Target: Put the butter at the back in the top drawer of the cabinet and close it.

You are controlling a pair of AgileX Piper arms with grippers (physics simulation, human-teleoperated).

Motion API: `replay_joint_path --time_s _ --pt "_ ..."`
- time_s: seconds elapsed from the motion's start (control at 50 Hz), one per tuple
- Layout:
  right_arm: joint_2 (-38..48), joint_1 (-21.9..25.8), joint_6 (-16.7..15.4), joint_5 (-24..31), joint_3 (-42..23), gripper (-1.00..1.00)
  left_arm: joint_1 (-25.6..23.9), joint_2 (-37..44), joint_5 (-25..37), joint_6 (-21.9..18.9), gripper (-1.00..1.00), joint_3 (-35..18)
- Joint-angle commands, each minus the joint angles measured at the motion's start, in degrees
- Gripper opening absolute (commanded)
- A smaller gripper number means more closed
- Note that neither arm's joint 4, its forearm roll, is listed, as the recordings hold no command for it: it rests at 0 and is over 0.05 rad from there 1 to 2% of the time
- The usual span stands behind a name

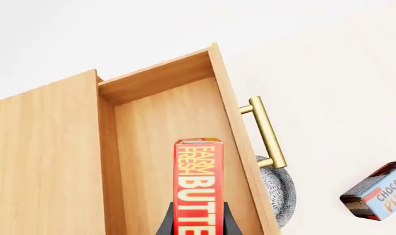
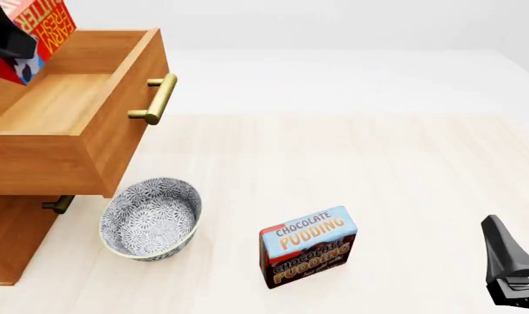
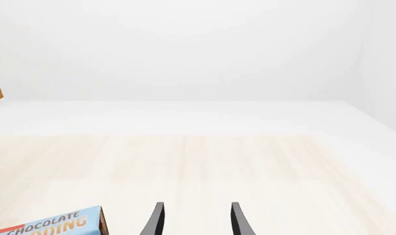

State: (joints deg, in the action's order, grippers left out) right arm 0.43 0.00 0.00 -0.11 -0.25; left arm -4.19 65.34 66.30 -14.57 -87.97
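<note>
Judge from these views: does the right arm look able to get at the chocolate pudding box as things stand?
Probably yes. The right end effector is open and empty, and bare table lies between it and the chocolate pudding box; the bowl sits beyond.

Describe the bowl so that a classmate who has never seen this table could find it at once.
Start at the wooden cabinet on the table's left side, whose top drawer is pulled out. On the table just below that drawer's front stands the bowl. It is the only round thing here, grey with a fine white pattern, while its nearest neighbour, the pudding box, is rectangular and lettered.
</note>
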Motion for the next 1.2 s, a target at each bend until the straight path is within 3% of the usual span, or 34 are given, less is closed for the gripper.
replay_joint_path --time_s 0.02,1.2 --pt "0.0 0.0 0.0 0.0 0.0 1.0 1.0 -0.1 -0.7 -0.2 -1.0 0.7" --pt "0.0 0.0 0.0 0.0 0.0 1.0 3.5 4.4 -6.4 2.3 -1.0 6.8"
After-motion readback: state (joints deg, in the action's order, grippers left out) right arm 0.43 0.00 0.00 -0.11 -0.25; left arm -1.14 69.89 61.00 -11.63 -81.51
